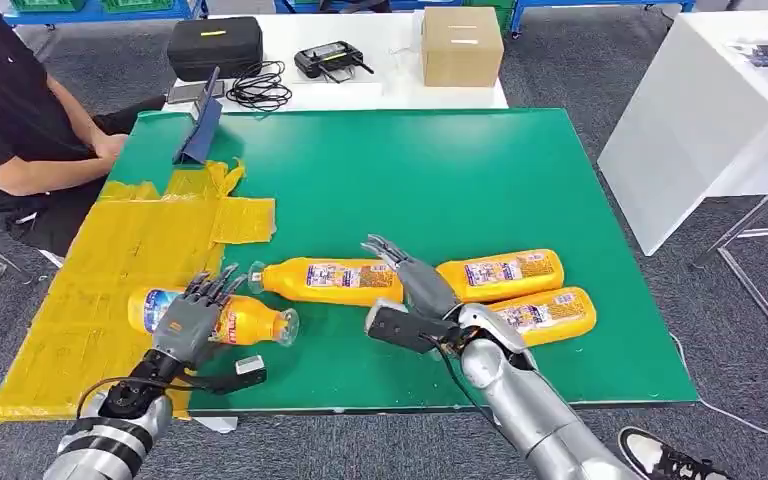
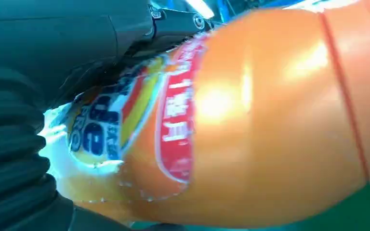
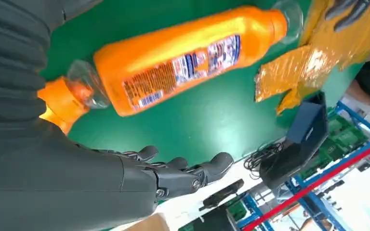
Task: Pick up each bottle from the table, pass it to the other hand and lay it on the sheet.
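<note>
An orange bottle (image 1: 250, 322) with a blue and red label lies across the right edge of the yellow sheet (image 1: 110, 270), cap end over the green table (image 1: 460, 170). My left hand (image 1: 192, 318) lies over its middle and holds it; up close the bottle (image 2: 250, 120) sits right against the palm, with dark fingers (image 2: 173, 21) over its far side. Three more orange bottles lie on the green: one in the middle (image 1: 325, 281) (image 3: 188, 60), two further right (image 1: 505, 273) (image 1: 550, 315). My right hand (image 1: 415, 290) hovers open between them, fingers (image 3: 188, 171) spread and holding nothing.
A person in black (image 1: 20, 120) sits at the table's far left corner. A blue stand (image 1: 200, 130) is at the back left of the green table. Behind it a white table carries a black case (image 1: 215, 45), cables (image 1: 260, 88) and a cardboard box (image 1: 462, 45). Another white table (image 1: 710, 120) stands at the right.
</note>
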